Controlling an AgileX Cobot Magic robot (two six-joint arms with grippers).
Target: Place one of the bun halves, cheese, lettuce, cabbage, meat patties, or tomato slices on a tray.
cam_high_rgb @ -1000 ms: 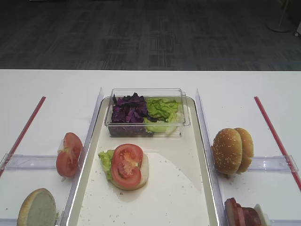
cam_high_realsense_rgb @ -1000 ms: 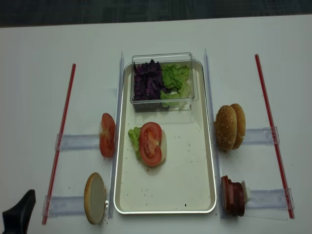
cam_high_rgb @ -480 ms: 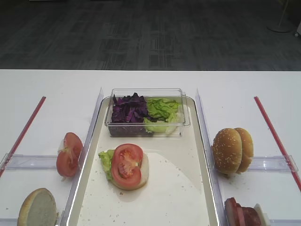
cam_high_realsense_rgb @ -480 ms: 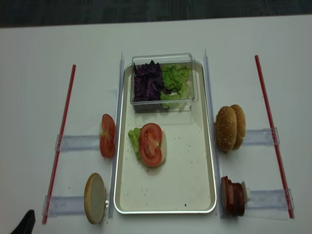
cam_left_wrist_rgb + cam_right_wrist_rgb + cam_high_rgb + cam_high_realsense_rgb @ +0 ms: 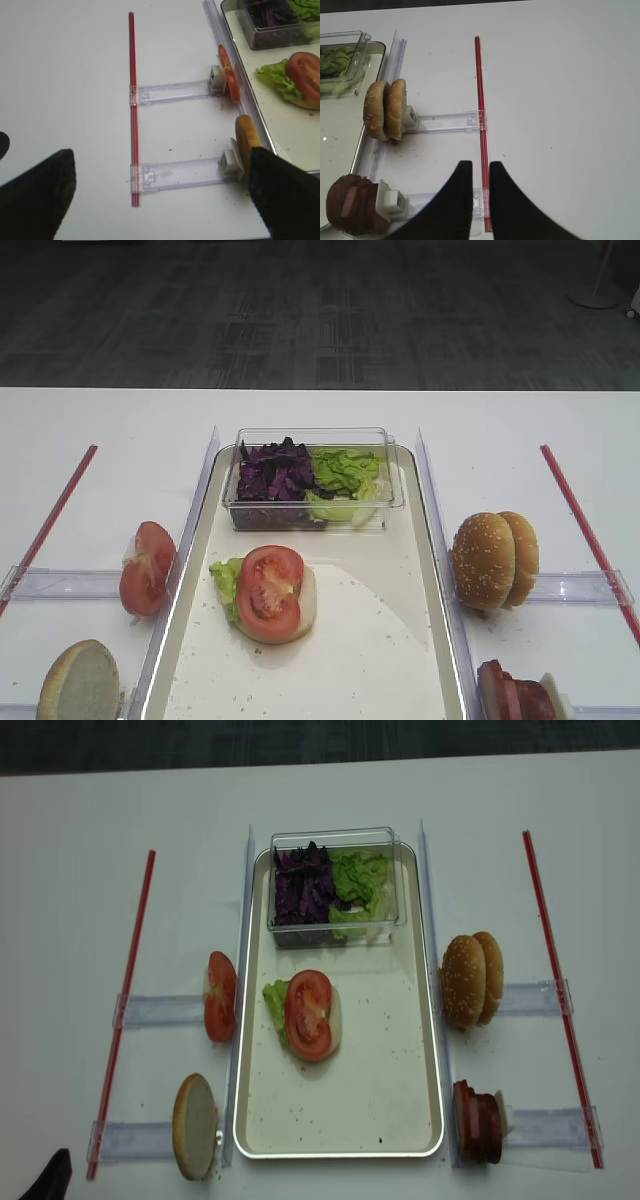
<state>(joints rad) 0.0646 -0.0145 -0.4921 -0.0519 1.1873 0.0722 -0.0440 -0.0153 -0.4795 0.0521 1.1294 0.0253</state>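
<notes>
On the tray (image 5: 432, 1020) a tomato slice (image 5: 308, 1013) tops lettuce (image 5: 226, 581) and a pale bun half. More tomato slices (image 5: 220, 997) and a cut bun half (image 5: 195, 1125) stand in racks left of the tray. To its right are sesame bun halves (image 5: 472, 978) and meat patties (image 5: 477, 1122). A clear box holds cabbage (image 5: 275, 472) and lettuce (image 5: 345, 475). Cheese is out of view. My left gripper (image 5: 160, 200) is open and empty at the near left corner. My right gripper (image 5: 480, 167) hangs over the near right, fingers nearly together, holding nothing.
Red strips (image 5: 125, 1010) (image 5: 557, 990) run along both outer sides of the white table. Clear plastic rack rails (image 5: 175, 92) (image 5: 445, 121) reach from the strips to the tray. Upright clear dividers (image 5: 205, 480) flank the tray's long sides.
The black tip of my left gripper has shifted toward the bottom-left corner of the overhead view, leaving only a small part showing. The food has not moved.
</notes>
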